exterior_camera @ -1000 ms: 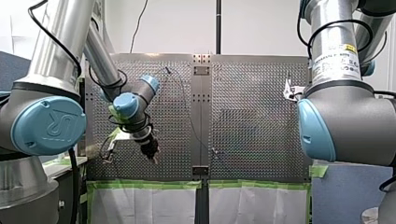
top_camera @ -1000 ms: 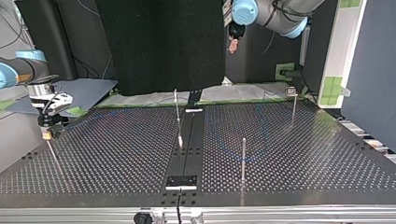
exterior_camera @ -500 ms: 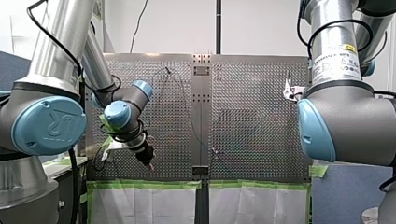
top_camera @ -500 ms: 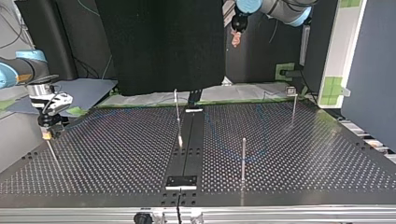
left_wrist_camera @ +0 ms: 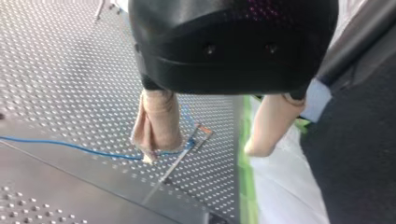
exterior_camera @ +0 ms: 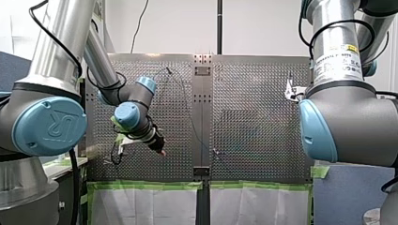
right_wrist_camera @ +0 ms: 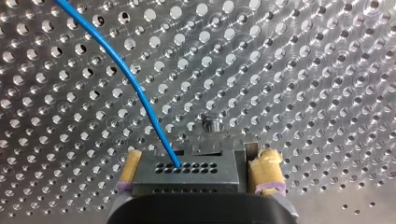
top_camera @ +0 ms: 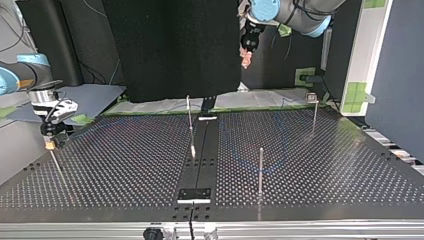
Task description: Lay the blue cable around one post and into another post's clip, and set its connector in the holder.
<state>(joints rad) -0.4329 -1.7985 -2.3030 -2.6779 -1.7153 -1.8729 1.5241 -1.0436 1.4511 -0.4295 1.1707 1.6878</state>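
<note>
Now left end effector [exterior_camera: 162, 152] further toward front view's right.

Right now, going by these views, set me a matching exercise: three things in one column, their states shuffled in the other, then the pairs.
Things:
1. my left tool
2. my right tool
3. blue cable

States:
A. runs over the perforated table into the connector
B. open, holding nothing, raised above the table
C. shut on the connector

Pairs: 1-B, 2-C, 3-A
</note>
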